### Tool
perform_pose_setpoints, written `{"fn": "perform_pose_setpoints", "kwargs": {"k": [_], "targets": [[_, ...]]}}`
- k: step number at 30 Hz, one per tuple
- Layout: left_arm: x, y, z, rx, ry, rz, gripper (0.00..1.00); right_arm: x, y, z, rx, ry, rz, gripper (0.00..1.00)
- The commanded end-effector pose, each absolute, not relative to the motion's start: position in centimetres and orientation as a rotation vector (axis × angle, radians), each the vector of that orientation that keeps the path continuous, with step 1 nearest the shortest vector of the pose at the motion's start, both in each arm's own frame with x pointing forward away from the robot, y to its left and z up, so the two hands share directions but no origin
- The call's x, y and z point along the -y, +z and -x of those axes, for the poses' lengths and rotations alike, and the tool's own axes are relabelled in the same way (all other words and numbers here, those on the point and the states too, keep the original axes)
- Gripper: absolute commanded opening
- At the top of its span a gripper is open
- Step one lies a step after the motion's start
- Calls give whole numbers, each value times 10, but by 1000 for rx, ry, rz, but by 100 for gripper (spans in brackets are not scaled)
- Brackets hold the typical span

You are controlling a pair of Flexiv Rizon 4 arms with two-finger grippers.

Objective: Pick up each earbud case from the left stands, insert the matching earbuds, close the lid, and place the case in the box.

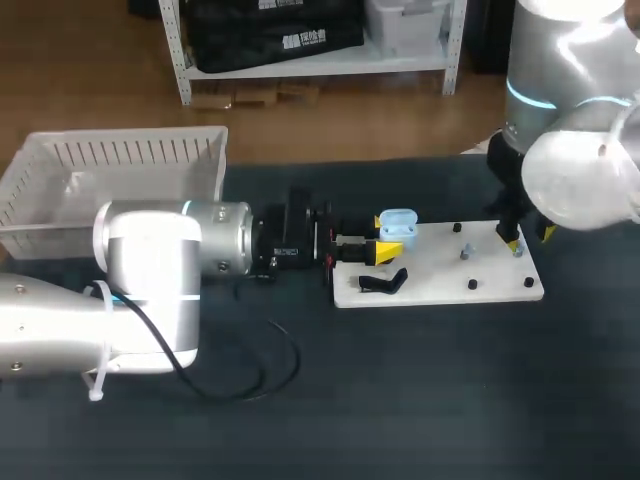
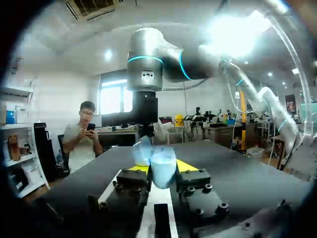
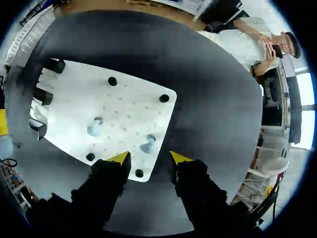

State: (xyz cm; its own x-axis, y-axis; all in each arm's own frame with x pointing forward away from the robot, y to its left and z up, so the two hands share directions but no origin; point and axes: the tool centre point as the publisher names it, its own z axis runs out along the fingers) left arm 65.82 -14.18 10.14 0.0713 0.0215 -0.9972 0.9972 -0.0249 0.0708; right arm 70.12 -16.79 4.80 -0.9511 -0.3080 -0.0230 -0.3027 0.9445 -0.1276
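Note:
A light blue earbud case with its lid up is held over the left end of the white board. My left gripper is shut on it, reaching in level from the left. In the left wrist view the case fills the gap between the yellow tips of the left gripper. Two pale blue earbuds stand on the board. My right gripper hangs over the board's right end, fingers apart, with the nearer earbud between the tips and untouched.
A black stand lies on the board's left front. Small black pegs dot the board. A white slatted basket sits at the back left. A black cable loops on the dark tabletop near my left arm.

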Motion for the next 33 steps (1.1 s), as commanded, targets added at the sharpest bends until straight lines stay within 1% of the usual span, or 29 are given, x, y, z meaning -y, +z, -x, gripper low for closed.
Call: {"fn": "perform_pose_setpoints", "kwargs": {"k": [1, 13, 20, 25, 27, 33], "targets": [[142, 101, -660, -1159, -1168, -1279, 0, 162, 46, -706, -3103, -223, 422, 46], [142, 101, -660, -1159, -1168, -1279, 0, 163, 42, -704, -3084, -234, 166, 46], [142, 101, -660, -1159, -1168, -1279, 0, 162, 35, -703, -3063, -278, 139, 45], [142, 101, -660, -1159, -1168, -1279, 0, 163, 33, -705, -3052, -297, 125, 42], [142, 101, -660, -1159, -1168, -1279, 0, 163, 32, -705, -3047, -307, 127, 38], [142, 101, -660, -1159, -1168, -1279, 0, 162, 29, -705, -3044, -313, 125, 35]]}}
